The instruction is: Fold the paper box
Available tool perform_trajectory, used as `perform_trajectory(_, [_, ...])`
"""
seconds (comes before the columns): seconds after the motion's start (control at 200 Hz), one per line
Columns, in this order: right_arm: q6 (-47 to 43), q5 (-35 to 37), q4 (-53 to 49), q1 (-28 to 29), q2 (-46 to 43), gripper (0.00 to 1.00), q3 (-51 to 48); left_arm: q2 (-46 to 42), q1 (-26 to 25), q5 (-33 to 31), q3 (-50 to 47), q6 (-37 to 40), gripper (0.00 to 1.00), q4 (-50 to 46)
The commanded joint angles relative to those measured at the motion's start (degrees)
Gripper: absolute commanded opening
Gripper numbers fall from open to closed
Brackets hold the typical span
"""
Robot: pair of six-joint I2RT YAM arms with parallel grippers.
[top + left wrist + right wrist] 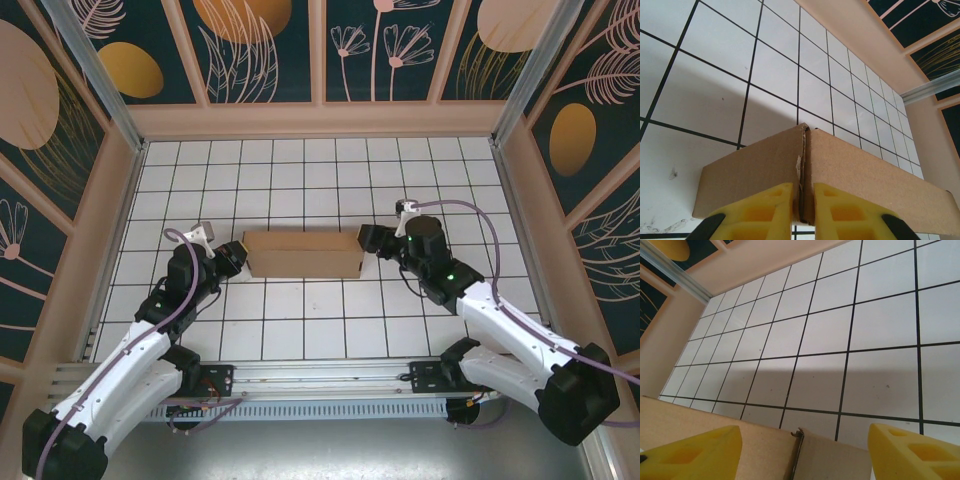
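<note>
Holding the paper box steady matters most in this step. The left end effector has its yellow fingers pressed together on a cardboard edge at the box's left end, where 2 panels meet at a ragged seam. That clamp needs to be firm and square so the wall cannot spring open. Above the box's right end, the right end effector has its fingers spread wide and grips nothing. I judge it should settle astride the end wall near the small dark seam before closing, pressing gently toward the left end so the box neither slides nor buckles. The box lies lengthwise across the middle of the tabletop, between the 2 arms. Its interior, its tuck slots and the face of its far long wall cannot be made out, nor can I tell whether any flap is locked.
</note>
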Motion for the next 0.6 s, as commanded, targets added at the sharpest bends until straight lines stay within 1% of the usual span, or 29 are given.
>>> perform_trajectory(0.0, [-0.65, -3.99, -0.23, -0.33, 0.1, 0.66, -0.73, 1.66, -0.11, -1.8, -0.87, 1.93, 0.17, -10.82])
perform_trajectory(0.165, [1.47, -5.6, 1.95, -0.08, 0.13, 0.57, -4.5, 1.68, -0.14, -1.73, -0.72, 1.89, 0.17, -10.91])
perform_trajectory(0.25, [2.54, -4.92, 2.9, 0.14, -0.28, 0.5, -6.76, 1.74, -0.13, -1.73, -0.63, 1.93, 0.17, -10.95])
perform_trajectory(0.45, [2.69, -4.1, 2.95, 0.2, 2.12, 0.39, -10.23, 1.68, -0.14, -1.33, -1.68, 1.62, 0.16, -10.14])
perform_trajectory(0.535, [2.53, -3.96, 2.53, 0.99, 3.04, 0.34, -10.96, 1.8, -0.16, -0.59, -2.59, 1.23, 0.16, -9.52])
perform_trajectory(0.596, [2.45, -3.18, 2.6, 2.18, 2.85, 0.31, -11.62, 1.8, -0.14, 0.04, -3.11, 0.81, 0.15, -9.1])
